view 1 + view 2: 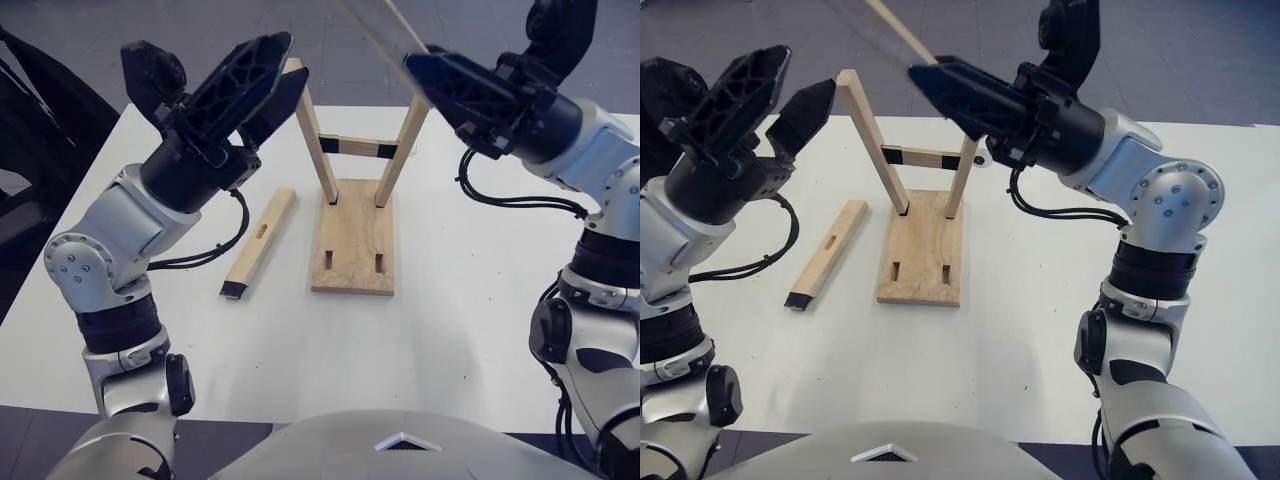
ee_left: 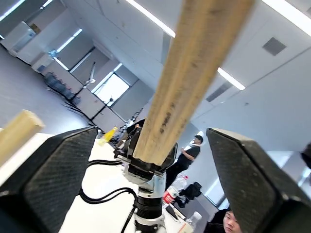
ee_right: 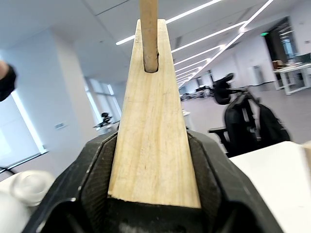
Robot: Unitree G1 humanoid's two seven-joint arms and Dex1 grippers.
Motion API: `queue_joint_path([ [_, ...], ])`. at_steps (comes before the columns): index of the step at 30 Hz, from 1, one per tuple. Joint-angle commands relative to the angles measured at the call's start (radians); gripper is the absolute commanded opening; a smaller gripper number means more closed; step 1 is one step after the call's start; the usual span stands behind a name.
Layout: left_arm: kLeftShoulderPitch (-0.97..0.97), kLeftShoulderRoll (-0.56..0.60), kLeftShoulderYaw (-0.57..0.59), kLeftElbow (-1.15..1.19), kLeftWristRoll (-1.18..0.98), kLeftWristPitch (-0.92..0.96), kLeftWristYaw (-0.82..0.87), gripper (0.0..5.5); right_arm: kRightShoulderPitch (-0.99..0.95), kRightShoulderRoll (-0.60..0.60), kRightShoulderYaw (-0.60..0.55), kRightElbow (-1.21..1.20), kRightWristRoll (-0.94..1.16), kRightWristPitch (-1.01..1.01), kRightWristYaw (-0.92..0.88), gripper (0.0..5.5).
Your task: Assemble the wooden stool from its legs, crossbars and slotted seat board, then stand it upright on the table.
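The slotted seat board (image 1: 352,262) lies flat on the white table. Two legs stand in its far slots, leaning apart: a left leg (image 1: 315,140) and a right leg (image 1: 398,155), joined by a crossbar (image 1: 358,147) with black ends. My left gripper (image 1: 295,58) is open in the air. My right gripper (image 1: 420,65) is shut on another leg, held up in the air. A thin wooden rod (image 3: 148,34) sticks out through the slot in that leg. A fourth leg (image 1: 258,245) lies loose on the table.
The white table (image 1: 480,330) has bare room in front of and to the right of the board. Its far edge runs just behind the standing legs. Black cables hang under both forearms.
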Motion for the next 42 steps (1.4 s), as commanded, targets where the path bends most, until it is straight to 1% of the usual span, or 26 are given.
queue_joint_path([
  [1, -0.025, -0.008, -0.023, 0.01, -0.009, 0.026, 0.015, 4.26, -0.002, -0.013, 0.028, -0.042, 0.038, 0.029, 0.016, 2.04],
  [4, -0.007, 0.007, -0.035, -0.044, -0.01, 0.046, -0.027, 4.26, -0.002, -0.004, 0.028, -0.056, 0.056, 0.025, -0.006, 2.04],
  [8, 0.046, 0.057, -0.047, -0.09, -0.008, 0.055, -0.059, 4.26, 0.003, 0.0, 0.027, -0.076, 0.089, 0.022, -0.034, 2.04],
  [10, 0.06, 0.071, -0.046, -0.096, -0.006, 0.036, -0.065, 4.56, 0.007, -0.006, 0.03, -0.081, 0.095, 0.021, -0.041, 2.04],
  [12, 0.049, 0.059, -0.041, -0.092, -0.008, -0.001, -0.053, 4.85, 0.016, -0.012, 0.038, -0.089, 0.094, 0.022, -0.042, 2.04],
  [15, 0.039, 0.041, -0.037, -0.097, -0.009, -0.035, -0.057, 4.94, 0.027, -0.013, 0.05, -0.096, 0.084, 0.018, -0.045, 2.04],
  [19, 0.045, 0.039, -0.032, -0.127, -0.009, -0.032, -0.107, 4.94, 0.027, -0.01, 0.054, -0.091, 0.078, 0.008, -0.056, 2.04],
  [22, 0.071, 0.076, -0.05, -0.145, -0.009, -0.002, -0.15, 4.94, 0.02, -0.005, 0.055, -0.077, 0.074, -0.002, -0.068, 2.04],
  [33, 0.054, 0.085, -0.067, -0.111, -0.006, -0.064, -0.096, 4.94, 0.036, -0.018, 0.081, -0.096, 0.054, -0.004, -0.056, 2.04],
  [40, 0.014, 0.062, -0.042, -0.088, -0.009, -0.092, -0.094, 4.94, 0.085, -0.026, 0.097, -0.126, 0.045, -0.002, -0.055, 2.04],
  [41, 0.016, 0.066, -0.042, -0.085, -0.009, -0.086, -0.097, 4.75, 0.088, -0.026, 0.096, -0.128, 0.046, -0.002, -0.057, 2.04],
  [42, 0.018, 0.072, -0.043, -0.083, -0.009, -0.077, -0.104, 4.68, 0.089, -0.026, 0.094, -0.131, 0.049, -0.003, -0.062, 2.04],
])
